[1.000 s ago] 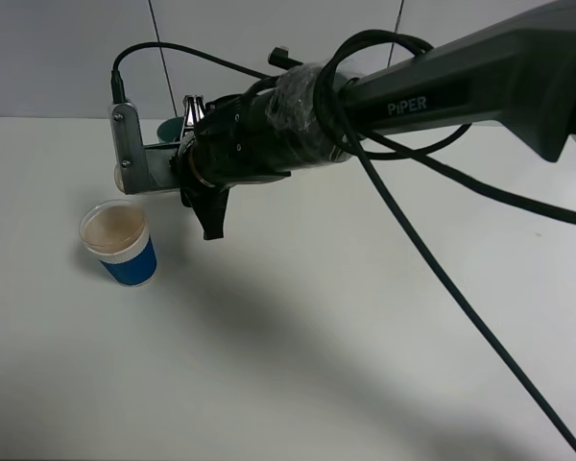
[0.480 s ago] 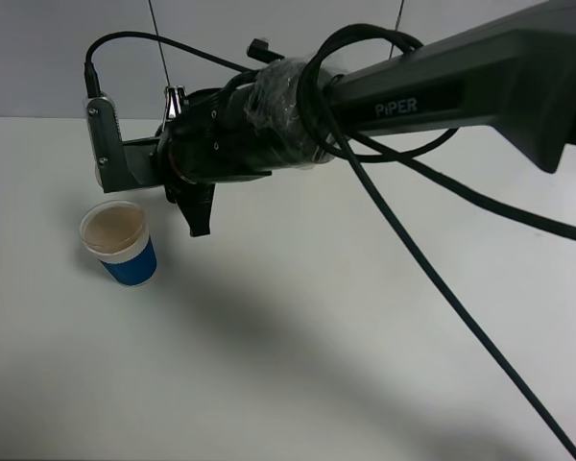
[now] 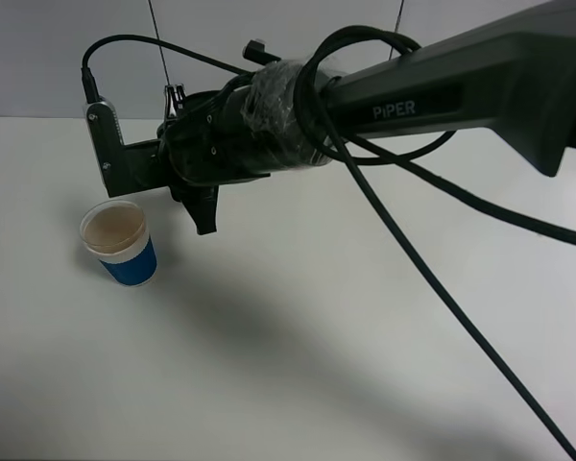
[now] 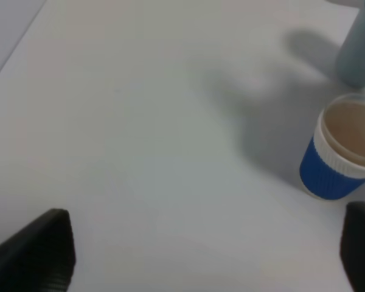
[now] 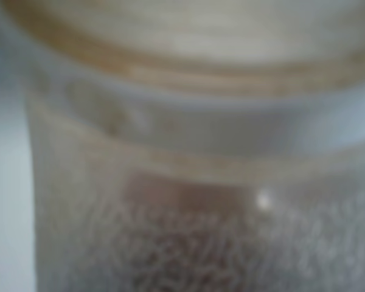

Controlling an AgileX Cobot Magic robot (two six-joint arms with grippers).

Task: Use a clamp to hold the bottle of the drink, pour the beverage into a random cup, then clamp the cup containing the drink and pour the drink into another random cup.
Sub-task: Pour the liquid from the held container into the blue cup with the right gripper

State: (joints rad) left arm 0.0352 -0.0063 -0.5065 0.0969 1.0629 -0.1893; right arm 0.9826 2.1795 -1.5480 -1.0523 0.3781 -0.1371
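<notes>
White table (image 3: pixel 317 336) fills most of the overhead view: bare, matte, with a soft wide shadow (image 3: pixel 269 307) under the arm. Pale grey panelled wall (image 3: pixel 58 58) behind it, with thin dark seams.

Right arm (image 3: pixel 442 86): bulky, black, wrapped in film, reaches across from the right side. Loose black cable (image 3: pixel 442 288) hangs off it.

Right gripper (image 3: pixel 202 197) is up off the table, shut. The bottle fills its wrist view: translucent, blurred, with a reddish patch low down. It can't be made out in the overhead view.

Left gripper (image 4: pixel 204 255) is spread wide with nothing between the black fingertips (image 4: pixel 42 249). It hangs over bare table.

Blue cup (image 3: pixel 120 245) stands upright, below and just beside the right gripper, not touching. It is tan-brown inside. It is ahead of the left gripper, nearer one fingertip. Teal cup (image 4: pixel 359 48) stands just past it.
</notes>
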